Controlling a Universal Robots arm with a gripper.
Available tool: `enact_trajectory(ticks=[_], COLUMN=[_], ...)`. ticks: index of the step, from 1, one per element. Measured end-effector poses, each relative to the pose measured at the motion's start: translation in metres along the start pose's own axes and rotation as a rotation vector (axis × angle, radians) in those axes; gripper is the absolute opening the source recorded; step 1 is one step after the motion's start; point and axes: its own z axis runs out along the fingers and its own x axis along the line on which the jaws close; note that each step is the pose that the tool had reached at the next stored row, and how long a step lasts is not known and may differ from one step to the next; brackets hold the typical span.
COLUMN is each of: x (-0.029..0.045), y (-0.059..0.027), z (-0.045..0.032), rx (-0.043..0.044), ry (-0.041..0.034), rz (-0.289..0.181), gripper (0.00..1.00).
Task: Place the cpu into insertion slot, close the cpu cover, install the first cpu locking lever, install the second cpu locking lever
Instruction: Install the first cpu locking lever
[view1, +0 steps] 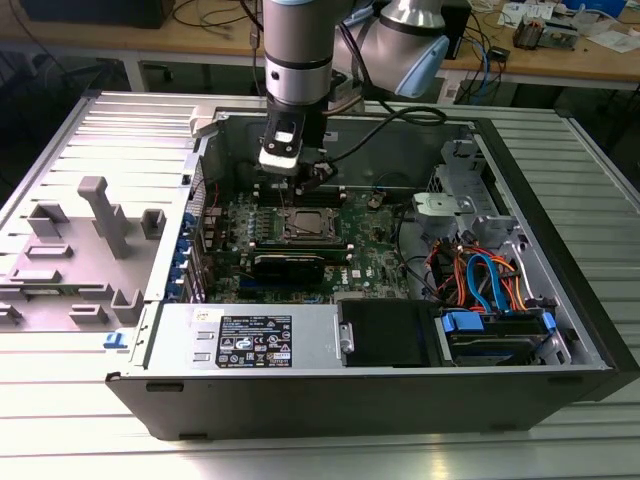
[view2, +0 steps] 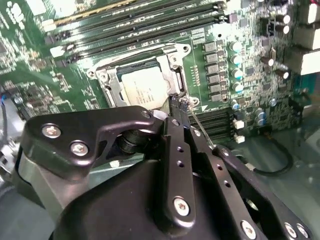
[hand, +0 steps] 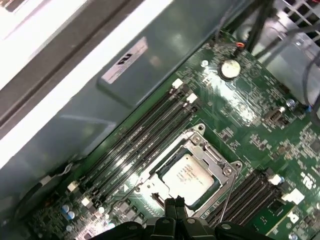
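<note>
Cpu (hand: 189, 176) in the insertion slot (hand: 160, 171), end effector (hand: 176, 202) just beside

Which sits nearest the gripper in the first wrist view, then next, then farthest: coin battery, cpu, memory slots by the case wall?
1. cpu, right beside the gripper.
2. memory slots, beyond the cpu, along the case wall.
3. coin battery, far across the board.
</note>
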Motion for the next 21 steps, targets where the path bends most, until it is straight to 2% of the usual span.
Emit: enact_trajectory(ticks=[4, 7, 14, 21], x=[0.0001, 0.0034, 0.0209, 0.0218], y=[-0.0002, -0.0031, -0.0188, -0.0197], z=[0.0008, 0.0009, 0.0008, 0.0007], rx=[0.0005, 0.0002, -0.0036, -0.0027], ry=[0.0009, 0.001, 0.0024, 0.0042], rz=[-0.088, -0.098, -0.099, -0.236], gripper=[0.11, 0.11, 0.11, 0.11])
